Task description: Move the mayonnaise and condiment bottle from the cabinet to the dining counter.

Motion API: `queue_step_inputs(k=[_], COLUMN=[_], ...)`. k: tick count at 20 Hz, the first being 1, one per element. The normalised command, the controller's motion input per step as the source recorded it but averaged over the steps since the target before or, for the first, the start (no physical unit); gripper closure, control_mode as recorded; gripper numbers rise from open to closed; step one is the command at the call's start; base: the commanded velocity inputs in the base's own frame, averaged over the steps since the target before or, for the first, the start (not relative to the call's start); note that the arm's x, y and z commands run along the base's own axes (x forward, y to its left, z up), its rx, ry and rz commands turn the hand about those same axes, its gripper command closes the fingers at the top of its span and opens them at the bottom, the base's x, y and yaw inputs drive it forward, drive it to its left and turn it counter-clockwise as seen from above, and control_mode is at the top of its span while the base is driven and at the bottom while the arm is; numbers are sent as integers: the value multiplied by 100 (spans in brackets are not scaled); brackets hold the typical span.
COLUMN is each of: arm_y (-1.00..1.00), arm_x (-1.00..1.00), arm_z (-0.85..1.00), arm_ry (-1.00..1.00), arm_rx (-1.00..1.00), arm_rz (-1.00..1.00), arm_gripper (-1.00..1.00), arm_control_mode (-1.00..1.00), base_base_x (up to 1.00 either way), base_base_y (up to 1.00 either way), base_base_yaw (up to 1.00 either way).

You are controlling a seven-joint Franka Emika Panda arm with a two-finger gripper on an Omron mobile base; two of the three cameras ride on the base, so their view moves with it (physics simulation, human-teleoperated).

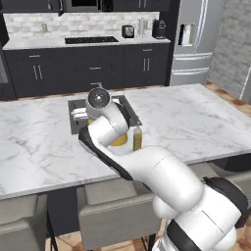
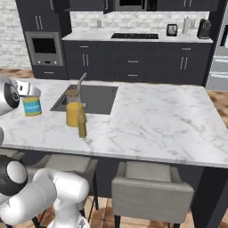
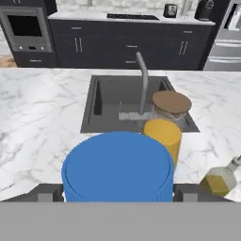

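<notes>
While the hand (image 3: pixel 117 193) straddles the mayonnaise (image 3: pixel 117 167), its two dark fingertips (image 3: pixel 47 193) stand at nine and three o'clock of the blue lid in the hand view, spread wide enough to take the jar's full body; whether the pads are pressing it or only flanking it I cannot tell from that angle. In the right base view the mayonnaise (image 2: pixel 31 103) appears at the left edge, beside the arm's wrist, and looks to sit on or just over the marble, though the contact line is too small to judge. Done well, this step means lowering straight down until the base is flat on the tabletop (image 2: pixel 160 120), then parting the fingers evenly and rising vertically so neither pad drags the lid sideways. Outward from the jar, at about one o'clock in the hand view, stands a tan-lidded glass jar (image 3: pixel 172 104), part-filled with something yellow, beside the faucet (image 3: pixel 142 84) and the dark sink (image 3: pixel 106 101). At four o'clock a small bottle (image 3: pixel 220 180) of amber liquid stands near; I judge it is the condiment bottle, already on the counter. The main risk is nudging the tan-lidded jar on withdrawal, so any retreat should go up first.
</notes>
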Motion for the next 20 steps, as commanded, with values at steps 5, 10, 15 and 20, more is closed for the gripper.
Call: queue_step_inputs(k=[5, 10, 15, 20], arm_y=[6, 21, 26, 28], arm_x=[45, 33, 22, 22], arm_z=[-74, -62, -29, -12], arm_ry=[0, 0, -1, -7], arm_rx=[0, 0, 0, 0], arm_rz=[10, 9, 11, 11], arm_gripper=[100, 100, 100, 100], arm_control_mode=[-100, -100, -100, -100], base_base_x=[0, 0, 0, 0], base_base_y=[0, 0, 0, 0], base_base_yaw=[0, 0, 0, 0])
